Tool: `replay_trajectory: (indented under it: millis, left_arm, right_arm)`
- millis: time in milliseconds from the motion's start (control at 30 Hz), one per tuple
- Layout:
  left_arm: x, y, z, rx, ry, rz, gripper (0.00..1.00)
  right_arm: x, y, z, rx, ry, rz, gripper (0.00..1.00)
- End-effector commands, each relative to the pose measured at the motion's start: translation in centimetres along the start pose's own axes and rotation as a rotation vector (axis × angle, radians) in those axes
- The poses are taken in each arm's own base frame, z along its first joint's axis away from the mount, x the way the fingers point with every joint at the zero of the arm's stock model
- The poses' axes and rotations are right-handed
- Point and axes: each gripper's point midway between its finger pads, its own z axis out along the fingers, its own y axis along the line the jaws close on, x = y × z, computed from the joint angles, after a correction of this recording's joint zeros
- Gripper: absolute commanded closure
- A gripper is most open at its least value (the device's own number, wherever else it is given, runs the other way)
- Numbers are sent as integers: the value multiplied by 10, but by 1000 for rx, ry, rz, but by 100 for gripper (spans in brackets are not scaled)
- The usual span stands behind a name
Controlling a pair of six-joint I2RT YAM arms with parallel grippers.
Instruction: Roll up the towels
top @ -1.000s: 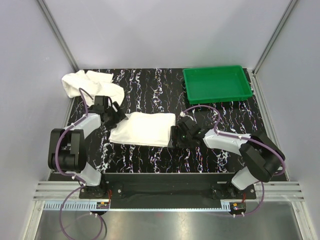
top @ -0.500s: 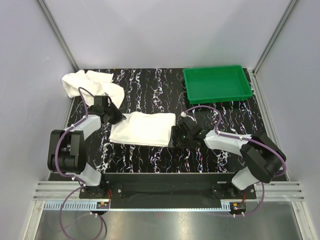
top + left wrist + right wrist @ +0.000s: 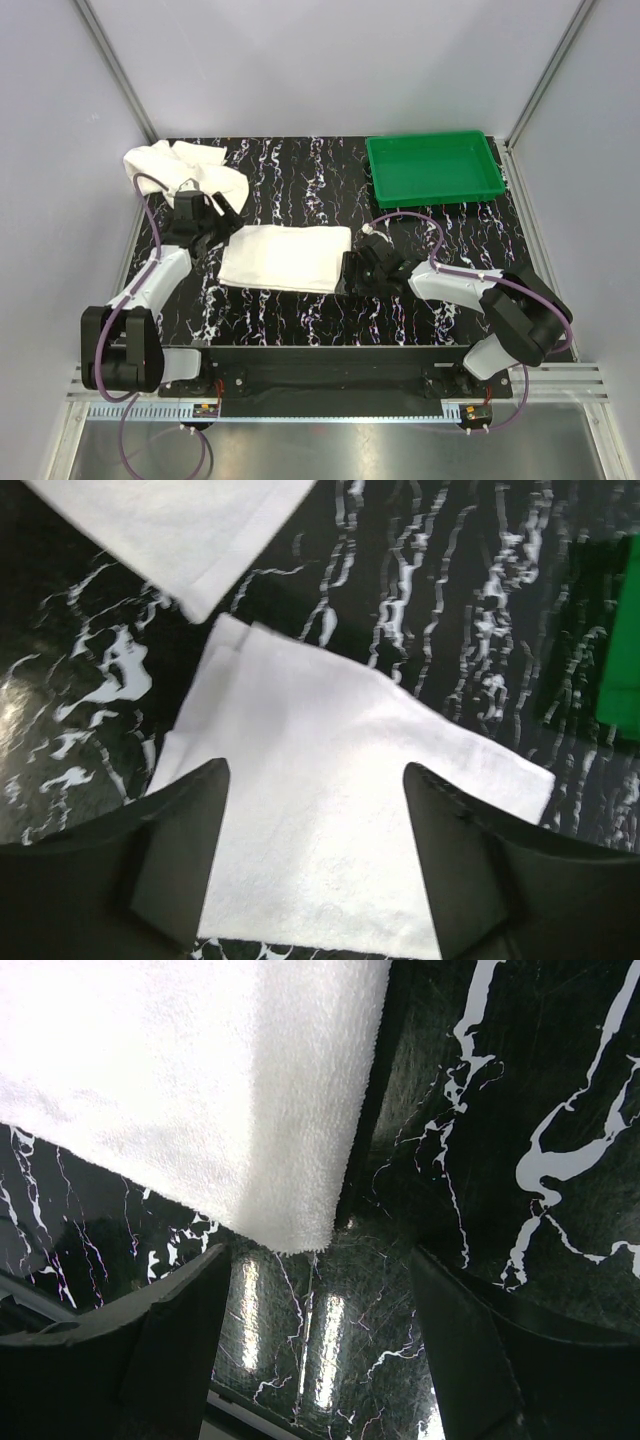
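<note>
The smaller white towel (image 3: 285,257) lies flat in the middle of the black marbled table. It also shows in the left wrist view (image 3: 330,820) and in the right wrist view (image 3: 200,1090). The larger white towel (image 3: 180,168) lies crumpled at the far left; one corner of it shows in the left wrist view (image 3: 170,530). My left gripper (image 3: 218,228) is open and empty, raised well above the table by the small towel's far left corner (image 3: 315,790). My right gripper (image 3: 352,272) is open and empty, low at the small towel's near right corner (image 3: 320,1280).
A green plastic tray (image 3: 434,167) stands at the far right of the table; its edge shows in the left wrist view (image 3: 622,650). Grey walls and metal posts close in the table's sides and back.
My left arm has swung outward and its gripper has moved a little toward the far left, off the small towel's left edge. The right gripper and both towels have barely moved.
</note>
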Motion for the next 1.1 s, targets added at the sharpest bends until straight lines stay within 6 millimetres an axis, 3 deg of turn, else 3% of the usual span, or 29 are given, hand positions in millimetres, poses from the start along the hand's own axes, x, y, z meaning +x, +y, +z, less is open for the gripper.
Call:
replay_trajectory:
  millis: [0, 67, 167, 233, 333, 433, 467, 533, 567, 633, 667, 700, 733, 767, 800, 867, 900, 967, 1000, 1067]
  left_arm:
    - [-12, 27, 2, -176, -40, 0, 20]
    - [-13, 39, -2, -250, -48, -15, 20]
    - [-17, 39, -17, -274, -102, 2, 20]
    - [-19, 28, -31, -254, -139, 22, 21]
    - [-8, -4, -46, -178, -159, 88, 22]
    - [22, -45, -55, -82, -135, 188, 23]
    - [40, -65, -59, -40, -120, 244, 23]
    - [62, -84, -59, -15, -90, 301, 24]
    - [86, -98, -59, 6, -59, 361, 24]
    - [107, -119, -60, 30, -42, 415, 25]
    - [136, -128, -58, 31, -14, 486, 25]
    - [142, -145, -62, 47, -20, 502, 25]
    - [154, -149, -63, 36, -13, 533, 25]
    - [180, -155, -61, 28, -1, 599, 24]
    - [186, -174, -64, 54, -5, 610, 24]
    - [217, -180, -57, 37, 20, 693, 24]
    - [220, -196, -58, 53, 17, 692, 24]
    - [241, -193, -46, 8, 50, 737, 24]
    - [243, -202, -46, 14, 50, 732, 24]
    - [257, -195, -37, -32, 66, 759, 24]
  right_arm:
    - [15, -18, -3, 55, 48, 3, 21]
    - [9, -18, -11, 59, 19, -2, 20]
    - [-2, -23, -26, 74, -62, 10, 18]
    - [-3, -28, -31, 63, -92, 46, 18]
    - [-13, -32, -42, 7, -142, 118, 18]
    - [-23, -44, -51, 2, -179, 186, 18]
    - [-29, -43, -59, -7, -209, 198, 19]
    - [-32, -54, -68, 45, -243, 233, 19]
    - [-39, -54, -79, 44, -284, 246, 20]
    - [-38, -69, -92, 115, -316, 280, 21]
    - [-42, -68, -105, 110, -357, 292, 21]
    - [-39, -79, -113, 161, -371, 305, 22]
    - [-41, -81, -121, 163, -395, 325, 22]
    - [-45, -79, -134, 140, -435, 330, 22]
    - [-43, -83, -140, 156, -445, 341, 22]
    - [-44, -82, -155, 129, -480, 348, 22]
    - [-40, -85, -159, 142, -472, 349, 22]
    - [-38, -85, -166, 129, -481, 354, 22]
    - [-34, -86, -168, 136, -470, 358, 22]
    - [-31, -87, -171, 132, -466, 360, 22]
